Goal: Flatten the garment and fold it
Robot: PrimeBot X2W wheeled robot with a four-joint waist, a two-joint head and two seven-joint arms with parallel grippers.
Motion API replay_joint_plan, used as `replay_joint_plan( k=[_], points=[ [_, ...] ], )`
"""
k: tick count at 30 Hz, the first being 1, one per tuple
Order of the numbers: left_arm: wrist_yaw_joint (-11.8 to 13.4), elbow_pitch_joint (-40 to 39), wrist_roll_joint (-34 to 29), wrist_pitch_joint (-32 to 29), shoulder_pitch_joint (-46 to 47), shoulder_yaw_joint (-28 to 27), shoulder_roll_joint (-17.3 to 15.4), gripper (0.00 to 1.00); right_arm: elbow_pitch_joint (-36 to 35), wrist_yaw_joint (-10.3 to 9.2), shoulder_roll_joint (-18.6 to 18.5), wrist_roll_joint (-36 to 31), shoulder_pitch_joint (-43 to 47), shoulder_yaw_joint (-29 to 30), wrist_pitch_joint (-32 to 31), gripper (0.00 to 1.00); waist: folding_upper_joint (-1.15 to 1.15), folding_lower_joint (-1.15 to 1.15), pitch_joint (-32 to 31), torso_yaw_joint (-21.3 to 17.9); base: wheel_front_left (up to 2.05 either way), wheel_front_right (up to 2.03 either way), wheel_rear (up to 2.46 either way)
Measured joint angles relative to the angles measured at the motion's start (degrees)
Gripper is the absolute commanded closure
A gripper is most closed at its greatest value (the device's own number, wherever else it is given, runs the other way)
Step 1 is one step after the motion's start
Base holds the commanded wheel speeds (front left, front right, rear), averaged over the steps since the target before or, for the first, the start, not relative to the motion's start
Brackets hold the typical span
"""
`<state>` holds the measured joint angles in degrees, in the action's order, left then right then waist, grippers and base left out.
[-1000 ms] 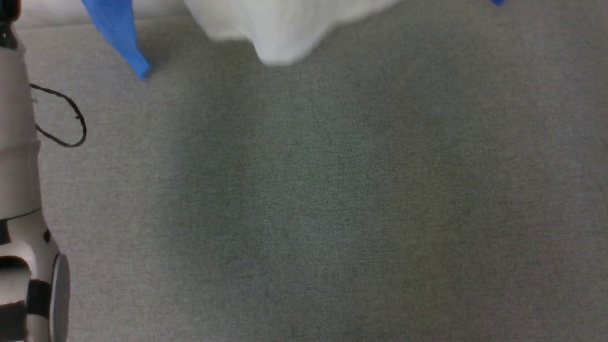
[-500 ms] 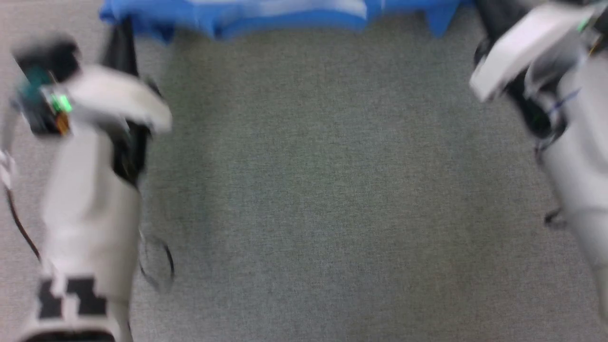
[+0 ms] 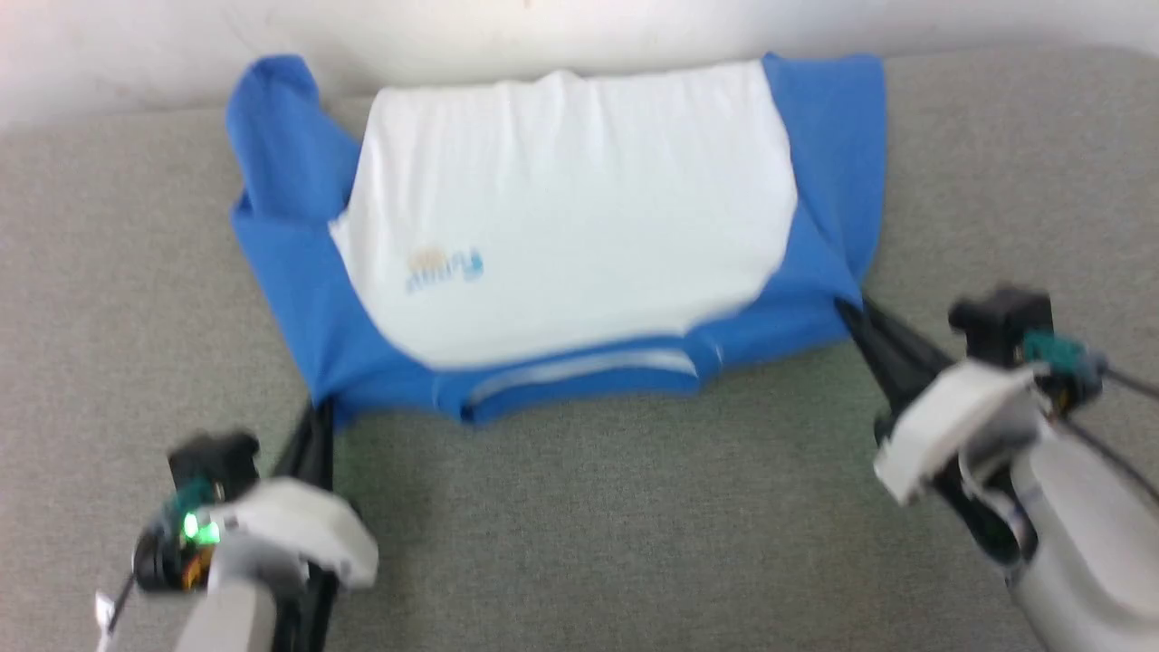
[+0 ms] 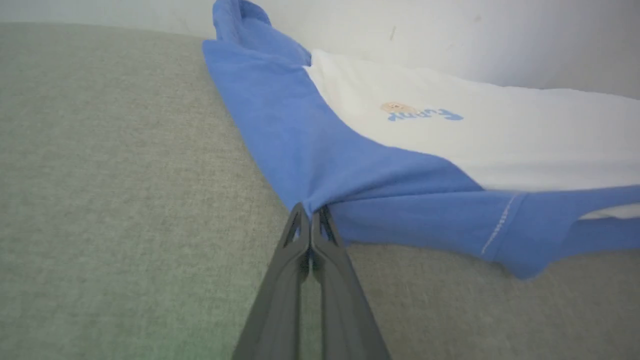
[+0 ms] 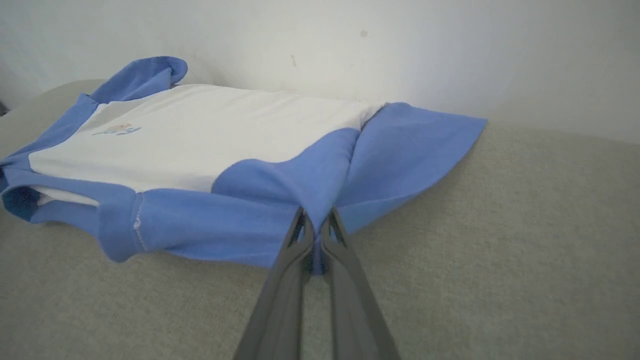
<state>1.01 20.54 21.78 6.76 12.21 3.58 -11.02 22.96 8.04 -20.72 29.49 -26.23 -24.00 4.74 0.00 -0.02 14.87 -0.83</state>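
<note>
Blue-and-white garment (image 3: pixel 570 226), spread flat

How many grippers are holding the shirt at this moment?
2. The left gripper pinches the shirt at its near left blue corner; the right gripper pinches the near right blue corner.

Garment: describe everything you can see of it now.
The garment is a soft-looking raglan shirt: white body, blue sleeves, shoulders and collar, small blue print on the chest. It lies chest up, mostly flat, on the grey fabric surface, collar toward the robot, hem by the white wall. Sleeves lie folded at its sides. The left gripper and right gripper are each shut on a blue shoulder corner.
</note>
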Motion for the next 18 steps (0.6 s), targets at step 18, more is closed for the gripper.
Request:
replay_joint_plan(
  k=[18],
  points=[
    [9.8, -33.5, 3.1, -31.6, -36.2, 2.2, -2.5, 1.0, -29.2, 0.03, 9.6, -10.3, 42.3, 20.1, -22.2, 1.0, 0.0, 0.0, -10.3, -0.9, 0.0, 0.0, 0.0]
  ],
)
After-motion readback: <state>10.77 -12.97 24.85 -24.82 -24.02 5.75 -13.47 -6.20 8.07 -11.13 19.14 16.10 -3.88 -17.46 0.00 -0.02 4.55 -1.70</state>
